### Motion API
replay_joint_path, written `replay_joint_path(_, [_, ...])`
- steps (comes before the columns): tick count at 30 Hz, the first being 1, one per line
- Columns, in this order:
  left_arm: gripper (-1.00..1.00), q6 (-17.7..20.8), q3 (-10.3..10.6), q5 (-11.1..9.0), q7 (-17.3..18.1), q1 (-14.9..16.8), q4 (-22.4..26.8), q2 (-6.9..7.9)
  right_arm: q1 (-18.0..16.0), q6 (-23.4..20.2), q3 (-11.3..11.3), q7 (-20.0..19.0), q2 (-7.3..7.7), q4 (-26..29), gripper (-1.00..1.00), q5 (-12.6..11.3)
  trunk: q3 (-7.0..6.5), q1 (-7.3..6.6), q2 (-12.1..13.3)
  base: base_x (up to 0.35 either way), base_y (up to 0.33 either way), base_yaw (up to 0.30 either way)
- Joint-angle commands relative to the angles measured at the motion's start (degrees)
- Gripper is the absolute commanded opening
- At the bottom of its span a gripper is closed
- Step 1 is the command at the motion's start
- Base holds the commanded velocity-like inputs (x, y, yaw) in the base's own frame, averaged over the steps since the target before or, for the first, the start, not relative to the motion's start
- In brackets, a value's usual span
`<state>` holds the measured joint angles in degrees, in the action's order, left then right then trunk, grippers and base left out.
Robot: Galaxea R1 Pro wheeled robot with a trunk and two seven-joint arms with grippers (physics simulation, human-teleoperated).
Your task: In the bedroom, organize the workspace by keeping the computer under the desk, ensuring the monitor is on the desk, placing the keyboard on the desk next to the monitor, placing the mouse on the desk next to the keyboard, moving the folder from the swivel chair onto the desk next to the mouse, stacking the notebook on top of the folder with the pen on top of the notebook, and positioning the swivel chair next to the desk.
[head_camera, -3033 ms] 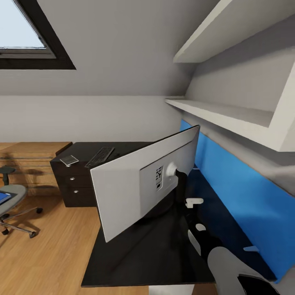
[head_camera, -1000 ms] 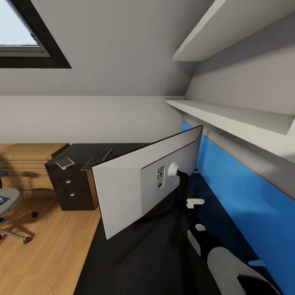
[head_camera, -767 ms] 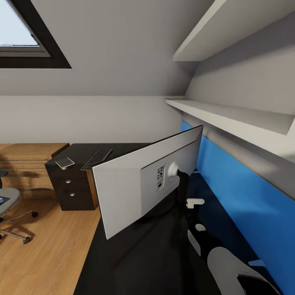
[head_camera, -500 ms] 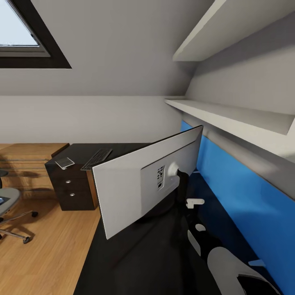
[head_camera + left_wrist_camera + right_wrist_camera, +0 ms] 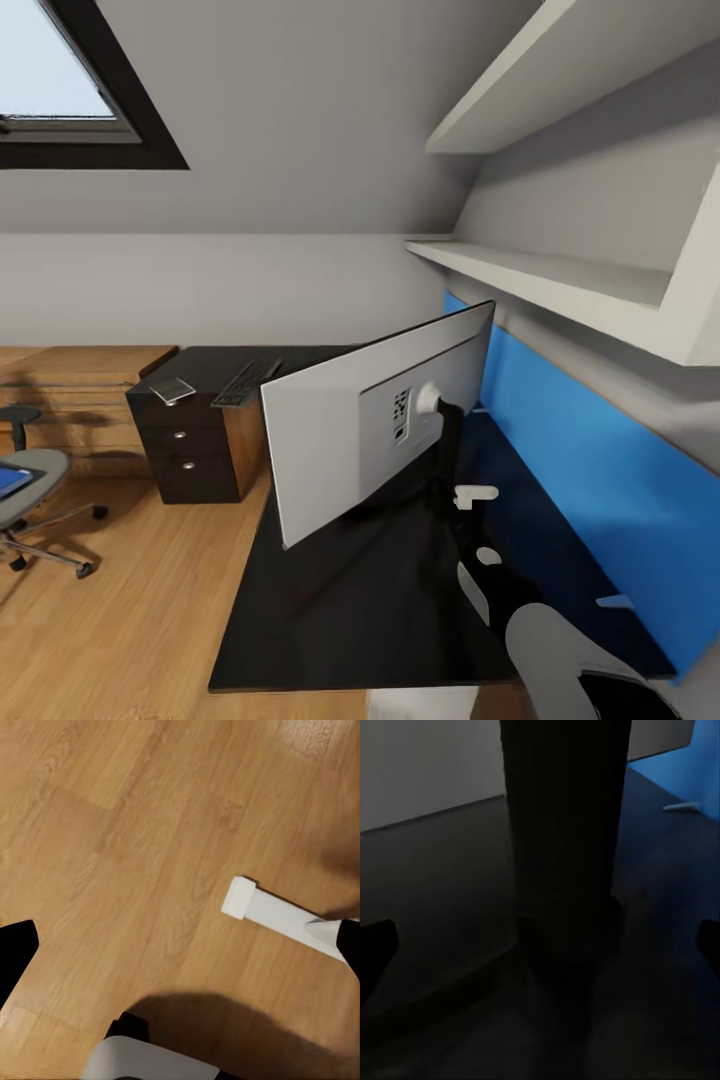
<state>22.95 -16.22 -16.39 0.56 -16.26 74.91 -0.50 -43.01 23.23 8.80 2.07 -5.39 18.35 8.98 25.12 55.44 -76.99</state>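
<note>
The monitor stands on the black desk with its grey back toward me. My right arm reaches from the lower right toward its dark stand. The right gripper is open, a fingertip on either side of the stand column; I cannot tell whether they touch it. The keyboard lies on the desk's far end. A flat grey notebook-like item lies beside it. The swivel chair stands on the floor at the left, with the blue folder on its seat. My left gripper hangs open over the wooden floor.
A dark drawer unit sits under the desk's far end. White shelves jut out above the blue wall panel along the right. A white foot of the desk shows over the floor. Open wooden floor lies left of the desk.
The camera has shifted, so the desk's near edge and more of the chair now show. The monitor panel has turned a little on its stand, its left edge now nearer the stand.
</note>
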Motion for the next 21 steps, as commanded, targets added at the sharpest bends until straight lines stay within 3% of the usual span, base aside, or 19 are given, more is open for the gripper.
replay_joint_path(1, [1.0, 0.34, -0.12, -0.49, 0.06, 0.0, 0.08, -0.03, -0.06, 0.16, 0.34, 0.22, -0.06, -0.06, 1.0, 0.6, 0.05, -0.03, -0.04, -0.303, 0.133, 0.0])
replay_joint_path(15, [1.0, 0.34, -0.1, -0.49, 0.12, 0.0, 0.06, -0.03, 0.03, 0.22, 0.27, -0.04, -0.4, -0.06, 1.0, 0.48, 0.05, -0.03, -0.04, -0.303, 0.163, 0.0])
replay_joint_path(21, [1.0, 0.32, -0.05, -0.49, 0.14, 0.0, -0.1, -0.03, 0.44, 2.01, 0.19, -0.2, -1.73, 0.74, 1.0, 0.39, 0.05, -0.03, -0.04, -0.284, 0.214, 0.0])
